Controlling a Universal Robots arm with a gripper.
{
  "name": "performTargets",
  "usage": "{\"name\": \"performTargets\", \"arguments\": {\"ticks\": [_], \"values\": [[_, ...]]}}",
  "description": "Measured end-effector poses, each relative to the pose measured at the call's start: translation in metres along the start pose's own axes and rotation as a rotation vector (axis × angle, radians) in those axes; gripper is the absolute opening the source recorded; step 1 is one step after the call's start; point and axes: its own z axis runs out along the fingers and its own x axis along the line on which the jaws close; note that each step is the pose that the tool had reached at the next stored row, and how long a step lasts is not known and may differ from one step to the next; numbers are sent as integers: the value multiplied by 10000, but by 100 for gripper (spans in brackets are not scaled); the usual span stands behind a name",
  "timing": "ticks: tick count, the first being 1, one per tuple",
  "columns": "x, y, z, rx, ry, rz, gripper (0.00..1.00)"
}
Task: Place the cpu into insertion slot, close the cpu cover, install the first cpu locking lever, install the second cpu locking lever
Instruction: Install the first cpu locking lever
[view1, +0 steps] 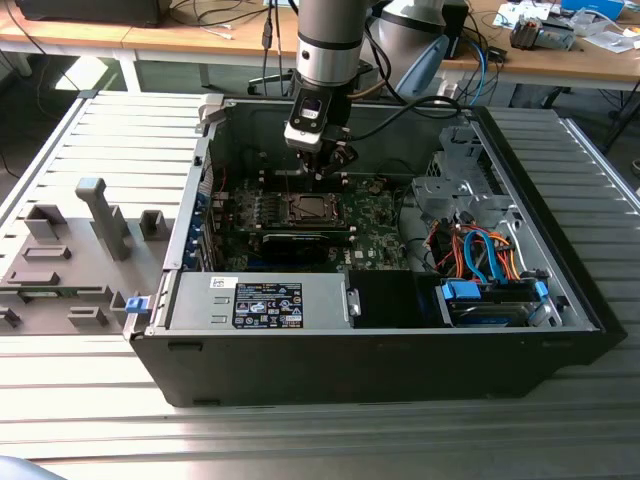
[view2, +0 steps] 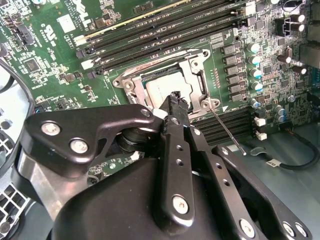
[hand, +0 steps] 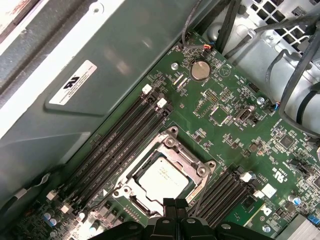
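Open PC case (view1: 380, 350) lies on the slatted metal desk (view1: 100, 400) and takes up the middle of the exterior view. Arm enters at top centre. Claw (view1: 322, 168) hangs just above the green motherboard (view1: 375, 225), upper-middle of that frame.

Cpu (hand: 162, 177) sits flat in the insertion slot (hand: 172, 131), silver-grey top showing thru the window of the cpu cover (hand: 189, 159). Cover looks folded down over the chip in both wrist views, frame flush w/ the socket rim, between the two banks of memory slots (hand: 120, 145).

Claw is clenched: fingertips (hand: 170, 204) pressed together, nothing seen between them. In the second wrist view the tip is over the edge of the cover, just beside the cpu. Touching or just clear of it, can't tell.

Progress, as a judgement:
- Step 1 (cpu in slot): done.
- Step 2 (cover shut): looks done.
- Levers: a thin metal rod (view2: 227, 131) runs out from the socket corner across the memory slots. It reads as a locking lever not tucked under its hook, but not sure.
- Other lever: can't make out its state.

So approx halfway, w/ the lever work left to do
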Motion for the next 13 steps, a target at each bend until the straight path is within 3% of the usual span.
{"name": "performTargets", "arguments": {"ticks": [13], "values": [[0,0,0,-2,-6,-162,11]]}}
